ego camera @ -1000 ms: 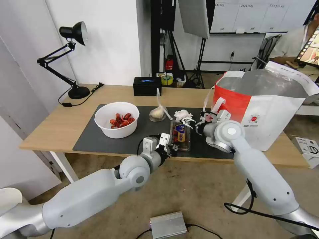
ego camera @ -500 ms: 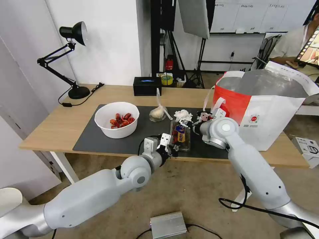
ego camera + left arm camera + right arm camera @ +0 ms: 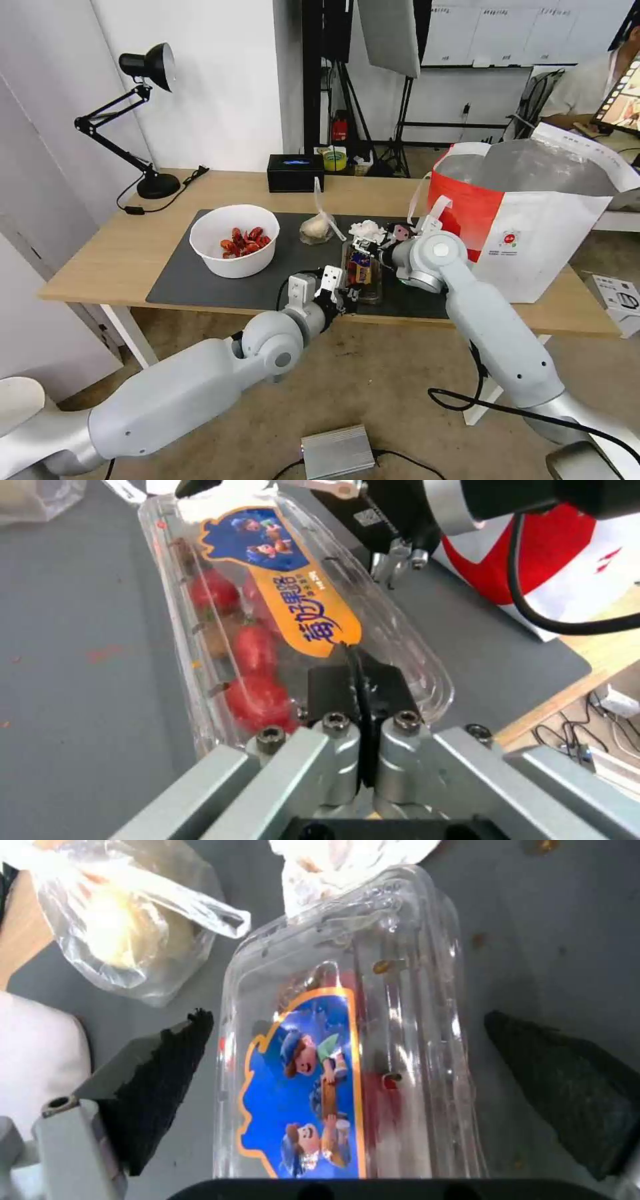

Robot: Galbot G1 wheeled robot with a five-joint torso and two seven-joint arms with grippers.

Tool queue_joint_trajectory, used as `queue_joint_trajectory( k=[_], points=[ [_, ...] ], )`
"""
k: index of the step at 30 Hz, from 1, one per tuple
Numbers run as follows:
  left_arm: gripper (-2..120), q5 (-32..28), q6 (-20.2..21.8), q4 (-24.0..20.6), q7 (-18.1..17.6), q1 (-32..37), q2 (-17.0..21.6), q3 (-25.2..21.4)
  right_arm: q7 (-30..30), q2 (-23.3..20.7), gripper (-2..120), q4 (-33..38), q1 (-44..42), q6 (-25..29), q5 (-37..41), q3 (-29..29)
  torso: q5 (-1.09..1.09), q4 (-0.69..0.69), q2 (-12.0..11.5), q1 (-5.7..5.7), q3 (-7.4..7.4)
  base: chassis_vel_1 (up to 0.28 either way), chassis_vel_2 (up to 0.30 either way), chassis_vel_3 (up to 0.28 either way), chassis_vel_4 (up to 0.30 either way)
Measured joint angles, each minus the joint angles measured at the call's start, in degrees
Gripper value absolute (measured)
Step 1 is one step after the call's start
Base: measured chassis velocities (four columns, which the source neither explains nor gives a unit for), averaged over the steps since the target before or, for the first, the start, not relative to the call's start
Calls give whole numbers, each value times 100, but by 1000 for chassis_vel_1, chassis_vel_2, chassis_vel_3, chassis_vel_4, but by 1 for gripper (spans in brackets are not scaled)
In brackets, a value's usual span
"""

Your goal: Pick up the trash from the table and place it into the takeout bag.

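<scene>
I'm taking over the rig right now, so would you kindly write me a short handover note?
Left gripper: shut on the clamshell's near rim.
Right gripper: open, fingers straddling the clamshell's far end, not closed.
On the mat: bowl, knotted bag, tissue, clamshell.
Takeout bag stands open at the table's right end.
Done: nothing visibly bagged.
Left: all four pieces.

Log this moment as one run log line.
left gripper shut on clamshell near end | right gripper open, straddling far end | clamshell on mat
</scene>
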Motion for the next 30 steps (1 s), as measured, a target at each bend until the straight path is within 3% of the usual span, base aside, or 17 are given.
queue_joint_trajectory(
  k=[9,13,27,29,30],
  points=[
    [0,-9,-4,-16,0,0,4,-6,34,58,100,-71,3,-16,16,23,-1,-1,1,-1,-2,0,0,0,0],
    [0,-20,-6,-21,-2,-2,7,-6,58,84,93,-96,2,-39,32,30,-2,-4,2,-2,-2,0,0,0,0],
    [0,-26,-9,-60,-16,41,59,-55,126,140,48,-186,-14,-60,86,40,-1,-5,1,-1,-1,0,0,0,0],
    [0,-30,-12,-68,-17,49,71,-82,118,150,36,-197,-22,-61,107,39,2,3,0,1,1,0,0,0,0],
    [0,-30,-12,-68,-17,49,71,-82,118,150,36,-197,-22,-61,107,39,2,3,0,1,1,0,0,0,0]
  ],
)
